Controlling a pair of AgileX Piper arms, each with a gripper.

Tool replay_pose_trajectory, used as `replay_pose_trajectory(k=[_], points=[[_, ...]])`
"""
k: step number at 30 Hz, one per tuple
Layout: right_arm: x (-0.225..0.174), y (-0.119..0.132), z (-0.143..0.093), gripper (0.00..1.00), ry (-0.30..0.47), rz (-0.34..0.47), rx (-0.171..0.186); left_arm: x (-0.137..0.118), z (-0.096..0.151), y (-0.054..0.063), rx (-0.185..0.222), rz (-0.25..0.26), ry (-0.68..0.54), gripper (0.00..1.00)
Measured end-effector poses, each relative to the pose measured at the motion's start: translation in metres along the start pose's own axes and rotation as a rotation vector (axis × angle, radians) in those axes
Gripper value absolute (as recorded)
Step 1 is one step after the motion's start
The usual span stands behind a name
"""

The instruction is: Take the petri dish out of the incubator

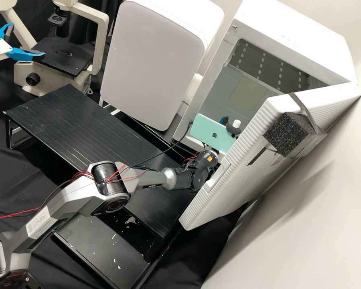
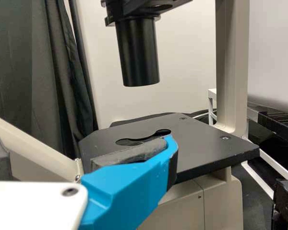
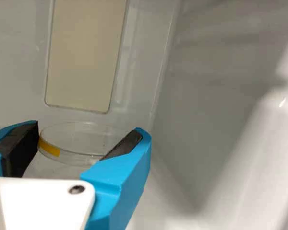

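right end effector (image 3: 89,126), spread at the petri dish (image 3: 79,154), likely needs a centred, gentle squeeze before lifting level.

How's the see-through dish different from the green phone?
The petri dish is round; the phone is a rounded rectangle. The dish is clear with a yellow patch, while the phone is mint green. The dish is inside the incubator; the phone is on an arm. Both look flat.
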Motion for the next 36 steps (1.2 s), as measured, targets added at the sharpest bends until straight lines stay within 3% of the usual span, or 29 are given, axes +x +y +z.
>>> replay_pose_trajectory(k=[10,11,36], points=[[0.005,-0.01,0.012,0.0,-0.03,-0.012,0.012,0.0,0.0,0.0,0.0,0.0,0.0,1.0],[0.005,-0.01,0.012,1.0,-0.03,-0.011,0.011,0.0,0.0,0.0,0.0,0.0,0.0,1.0],[0.006,-0.008,0.012,1.0,-0.04,-0.01,0.009,0.0,0.0,0.0,0.0,0.0,0.0,1.0]])
